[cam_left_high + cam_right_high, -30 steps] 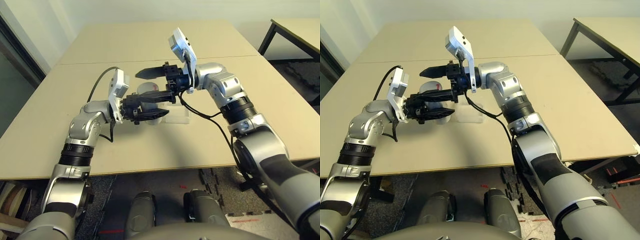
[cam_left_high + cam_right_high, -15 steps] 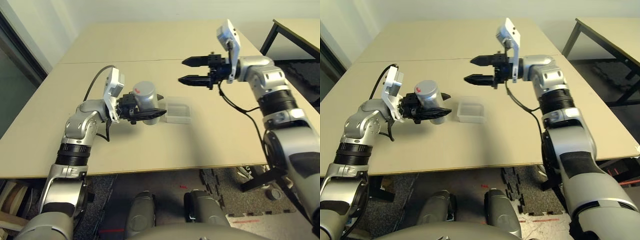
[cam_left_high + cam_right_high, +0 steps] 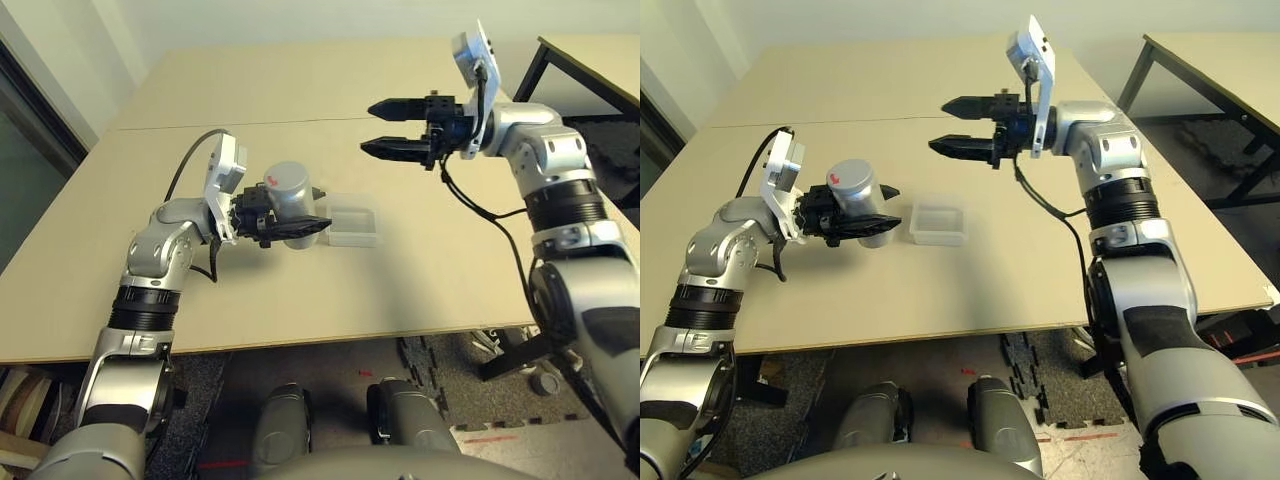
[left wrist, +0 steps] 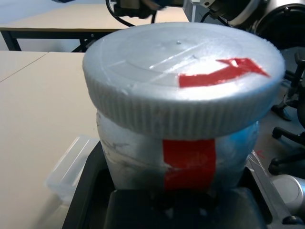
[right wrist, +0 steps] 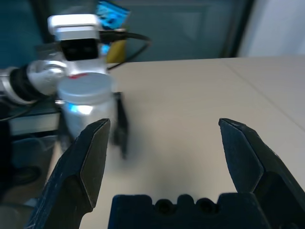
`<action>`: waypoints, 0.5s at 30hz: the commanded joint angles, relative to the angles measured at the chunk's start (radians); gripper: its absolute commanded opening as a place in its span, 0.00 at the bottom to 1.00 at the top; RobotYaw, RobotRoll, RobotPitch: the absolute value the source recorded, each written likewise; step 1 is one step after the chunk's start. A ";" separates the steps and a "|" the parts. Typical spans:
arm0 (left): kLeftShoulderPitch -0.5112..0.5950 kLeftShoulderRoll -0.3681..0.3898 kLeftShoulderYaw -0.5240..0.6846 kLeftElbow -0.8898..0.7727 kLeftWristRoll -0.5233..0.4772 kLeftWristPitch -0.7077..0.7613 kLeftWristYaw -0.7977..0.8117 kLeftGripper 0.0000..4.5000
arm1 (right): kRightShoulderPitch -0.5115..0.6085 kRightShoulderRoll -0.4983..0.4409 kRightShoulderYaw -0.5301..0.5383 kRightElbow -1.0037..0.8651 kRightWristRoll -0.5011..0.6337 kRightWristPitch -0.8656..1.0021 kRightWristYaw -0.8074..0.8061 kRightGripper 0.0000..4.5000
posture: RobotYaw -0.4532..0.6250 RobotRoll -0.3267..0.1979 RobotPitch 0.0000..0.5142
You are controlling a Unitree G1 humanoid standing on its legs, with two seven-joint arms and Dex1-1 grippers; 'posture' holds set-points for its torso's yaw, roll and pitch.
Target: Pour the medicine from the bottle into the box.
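While the left gripper (image 3: 300,225) clamped its black fingers around the small silver-grey cylindrical bottle (image 3: 285,190) with the red-marked grey screw cap (image 4: 183,76) on, it held it upright above the beige table (image 3: 400,290), just beside the shallow clear plastic square box (image 3: 354,220). The right gripper (image 3: 385,127) hung above the table beyond the box, its jaws spread wide and empty.

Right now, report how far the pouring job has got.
Done: the left gripper is shut on the silver-grey cylindrical bottle, upright beside the clear plastic box. In hand: the right gripper hangs open above the table. Left: the grey ribbed cap is on, so uncapping and pouring remain.
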 commanded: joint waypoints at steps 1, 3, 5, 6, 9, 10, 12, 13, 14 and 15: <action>-0.016 -0.004 -0.005 0.022 -0.001 -0.011 -0.007 0.58 | -0.001 0.022 0.021 -0.059 0.022 0.034 0.006 1.00 | 0.38 0.62 0.05; -0.018 -0.006 -0.008 0.028 0.001 -0.013 -0.007 0.58 | -0.004 0.038 0.032 -0.083 0.035 0.054 0.017 1.00 | 0.38 0.62 0.05; -0.019 -0.006 -0.009 0.032 0.001 -0.015 -0.008 0.58 | -0.001 0.049 0.040 -0.104 0.042 0.070 0.025 1.00 | 0.38 0.62 0.06; -0.019 -0.006 -0.009 0.034 0.002 -0.016 -0.008 0.58 | 0.000 0.053 0.045 -0.115 0.047 0.079 0.029 1.00 | 0.38 0.62 0.06; -0.019 -0.004 -0.009 0.039 0.003 -0.019 -0.009 0.58 | 0.003 0.065 0.063 -0.143 0.060 0.102 0.038 1.00 | 0.39 0.62 0.06; -0.018 -0.006 -0.009 0.040 0.004 -0.021 -0.008 0.58 | 0.003 0.070 0.069 -0.148 0.060 0.104 0.039 1.00 | 0.39 0.62 0.06; -0.018 -0.008 -0.010 0.043 0.005 -0.024 -0.006 0.58 | 0.003 0.076 0.076 -0.153 0.058 0.106 0.040 1.00 | 0.39 0.62 0.06; -0.017 -0.008 -0.011 0.044 0.005 -0.025 -0.006 0.58 | 0.003 0.078 0.079 -0.155 0.057 0.106 0.040 1.00 | 0.39 0.62 0.06; -0.016 -0.009 -0.012 0.042 0.005 -0.025 -0.005 0.58 | 0.002 0.080 0.085 -0.155 0.055 0.105 0.042 1.00 | 0.39 0.62 0.06; -0.016 -0.011 -0.014 0.041 0.006 -0.026 -0.004 0.58 | -0.001 0.085 0.094 -0.155 0.054 0.104 0.046 1.00 | 0.39 0.62 0.06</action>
